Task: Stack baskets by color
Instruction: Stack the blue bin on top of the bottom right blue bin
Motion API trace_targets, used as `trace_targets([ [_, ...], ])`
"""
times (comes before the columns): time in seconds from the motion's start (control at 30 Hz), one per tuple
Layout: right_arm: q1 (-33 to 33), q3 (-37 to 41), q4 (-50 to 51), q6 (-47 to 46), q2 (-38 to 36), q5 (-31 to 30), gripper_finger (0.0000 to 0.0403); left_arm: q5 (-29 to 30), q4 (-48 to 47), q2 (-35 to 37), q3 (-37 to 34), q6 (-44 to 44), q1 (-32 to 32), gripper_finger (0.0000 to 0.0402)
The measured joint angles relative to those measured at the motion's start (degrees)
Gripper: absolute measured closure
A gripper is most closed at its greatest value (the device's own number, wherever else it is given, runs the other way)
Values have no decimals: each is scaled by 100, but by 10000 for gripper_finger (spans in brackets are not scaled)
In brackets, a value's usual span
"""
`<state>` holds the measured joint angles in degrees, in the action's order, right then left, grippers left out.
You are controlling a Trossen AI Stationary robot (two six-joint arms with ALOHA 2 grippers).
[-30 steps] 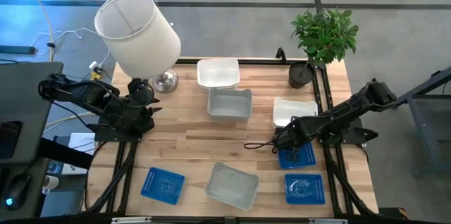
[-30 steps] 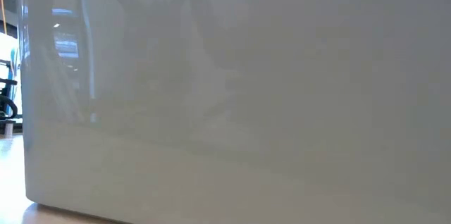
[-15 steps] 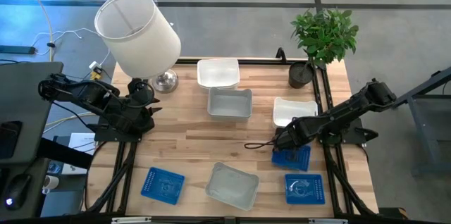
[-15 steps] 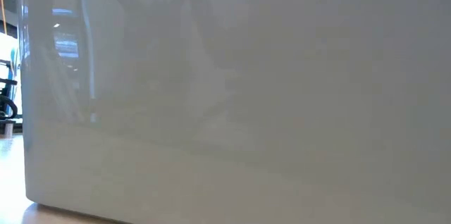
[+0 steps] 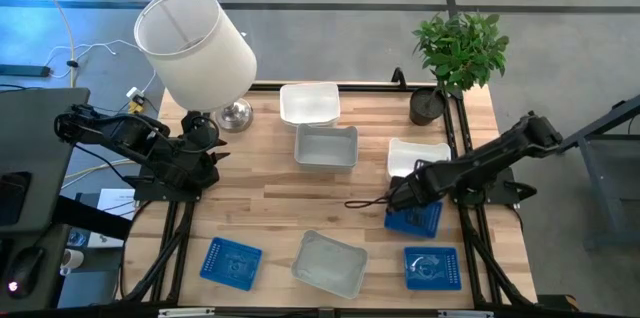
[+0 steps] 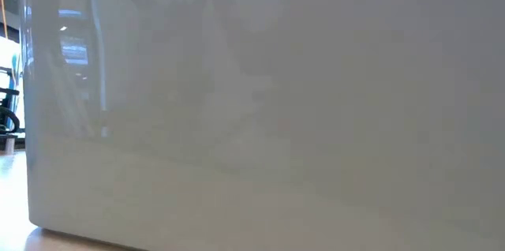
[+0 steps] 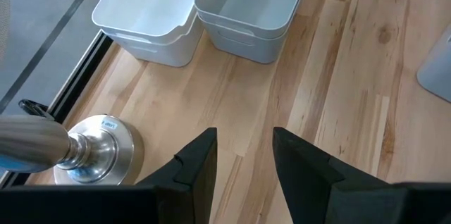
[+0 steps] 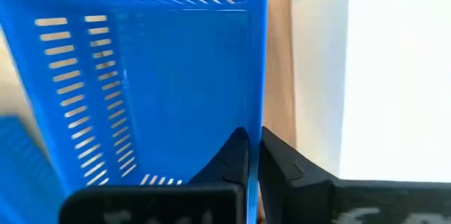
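Observation:
My right gripper [image 5: 398,203] is shut on a blue basket [image 5: 415,221] at the table's right, and the basket sits tilted under it. Two more blue baskets [image 5: 232,261] [image 5: 431,267] lie flat near the front edge, with a translucent grey basket [image 5: 328,263] between them. Another grey basket [image 5: 326,146] and a white basket [image 5: 310,103] sit at the back middle. A second white basket [image 5: 415,158] lies just behind my right gripper. My left gripper [image 7: 243,157] hangs open above bare wood at the left, near the lamp's foot. My right gripper pinches one side wall of the blue basket at its rim [image 8: 252,122], with one finger inside the basket and one outside. The fingers come from above, pointing down. The basket hangs tilted with the held side raised. I cannot tell whether its opposite edge is still on the table.
A big white lampshade [image 5: 195,46] on a chrome foot [image 7: 91,155] leans over the back left. A potted plant [image 5: 455,58] stands at the back right corner. A pale translucent wall [image 6: 260,109] fills the low view. Bare wood lies in the table's middle.
My right gripper has shut on the blue basket's wall and then risen a little. The basket, flat on the table before, now stands tilted with its held side lifted.

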<state>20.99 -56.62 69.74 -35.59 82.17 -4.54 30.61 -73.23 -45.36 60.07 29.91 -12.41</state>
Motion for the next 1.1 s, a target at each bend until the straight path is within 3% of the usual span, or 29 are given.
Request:
trace_targets([
  [0.2, 107, -589, 674, 21, -32, -248, 402, 0, 0, 0, 0, -2, 0, 275],
  [0.43, 424, -921, 745, -170, -486, -133, 402, 0, 0, 1, 0, -4, 0, 275],
  [0.9, 1680, -974, 648, -1240, -1254, 756, 403, 0, 9, 2, 0, 169, 1, 275],
  [1.1, 2177, -656, -138, -1259, -1252, 766, 403, 0, 9, 2, 0, 538, -1, 275],
])
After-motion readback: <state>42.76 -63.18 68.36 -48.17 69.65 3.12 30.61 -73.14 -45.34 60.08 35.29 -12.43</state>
